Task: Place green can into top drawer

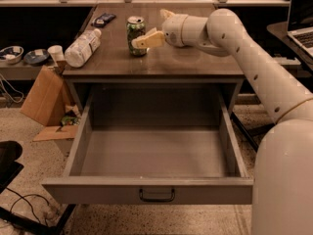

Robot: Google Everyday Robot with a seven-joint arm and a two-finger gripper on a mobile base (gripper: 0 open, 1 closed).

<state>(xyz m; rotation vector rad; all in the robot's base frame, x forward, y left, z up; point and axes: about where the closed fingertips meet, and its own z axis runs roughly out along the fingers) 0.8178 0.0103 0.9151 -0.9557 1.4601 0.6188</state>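
Upright just left of the middle of the desk top [190, 62]: green can [135, 35], silver lid up, well apart from the top drawer [146, 189] and not inside it. Just right of the can, reaching in from the right on a white arm [254, 62]: gripper [148, 28], jaws spread and released, gripping nothing. Near tan finger [149, 40] crossing in front of the can's right side, far finger poking up behind and further right; impossible to tell whether either touches the can. Left of the can, near the desk's left edge, lying on its side: clear plastic bottle [82, 47]. Further back on the left: small dark object [103, 19]. Below the desk top, standing open toward the near side: top drawer, grey, with a dark handle [156, 195] at the centre of its front panel. On the floor to the left: cardboard box [41, 94]. At the far right edge: laptop [301, 13].
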